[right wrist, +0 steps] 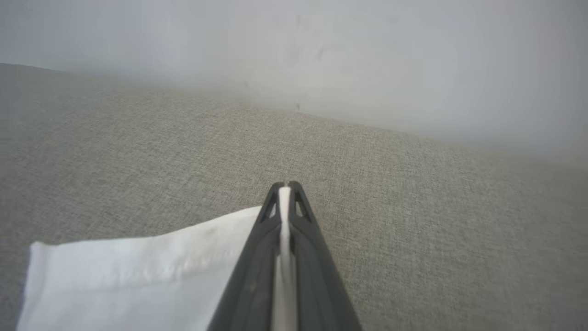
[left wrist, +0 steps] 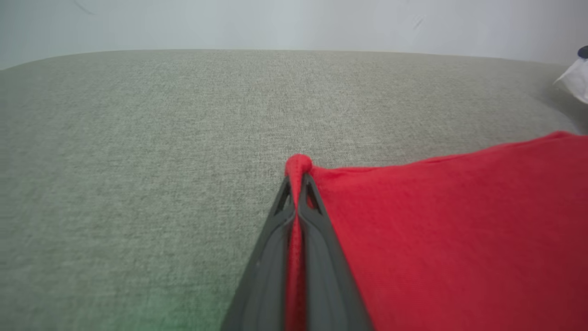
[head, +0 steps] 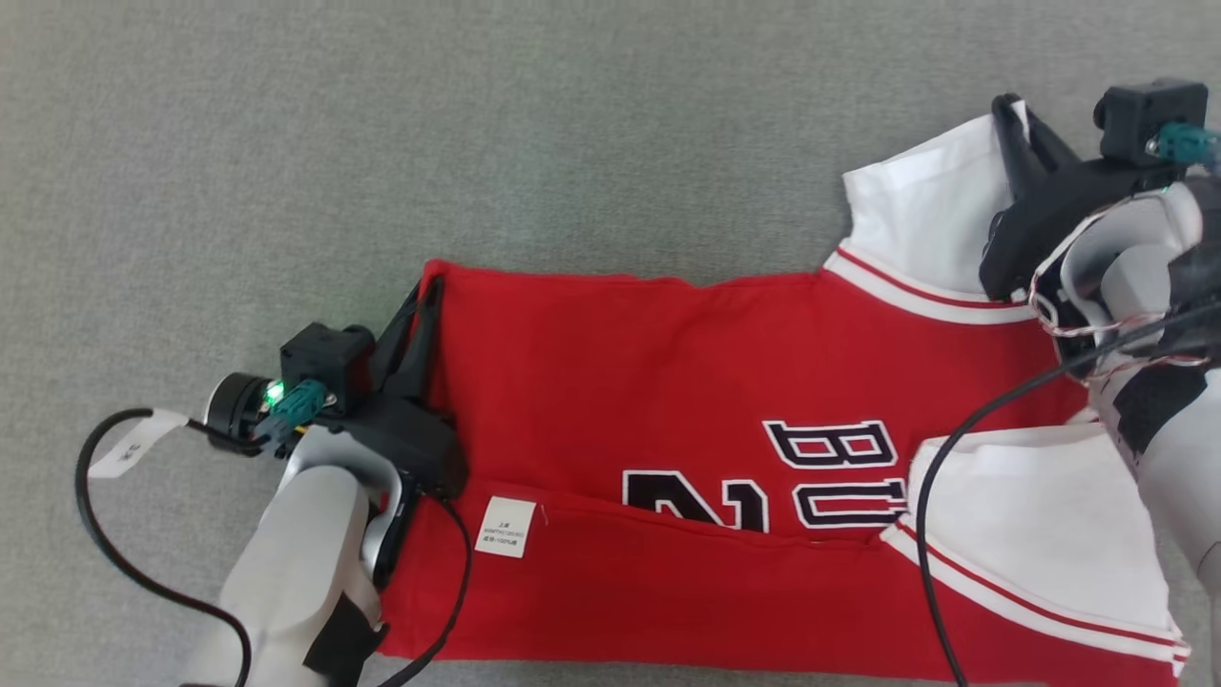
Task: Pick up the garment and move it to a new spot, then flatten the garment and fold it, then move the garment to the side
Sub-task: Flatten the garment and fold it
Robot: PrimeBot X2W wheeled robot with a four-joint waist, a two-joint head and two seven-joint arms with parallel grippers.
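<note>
Progress check, head view first: jersey (head: pixel 668 382) lies spread across the grey desk (head: pixel 286 143), so I'd say the move and most of the flattening are done. The near long edge looks folded up over the lettering, so I'd call fold 1 in. Left jaws are clenched on the far red corner, and right jaws are clenched on the far white sleeve (head: pixel 916 210). To me that reads as the setup for fold 2, with the shift to the side left after that. There's plenty of bare desk beyond the far edge and off to the left. The right side is tighter, and the near sleeve (head: pixel 1030 515) runs almost to the picture's edge.

Left wrist view: red cloth is pinched tight between the jaws, with a little nub poking out past the tips. Open desk lies ahead, and the back edge and wall (left wrist: pixel 294 23) are well apart from the corner.

Right wrist view: a thin white layer is clamped between the jaws. The wall looks nearer on this side, but there's bare desk ahead.
</note>
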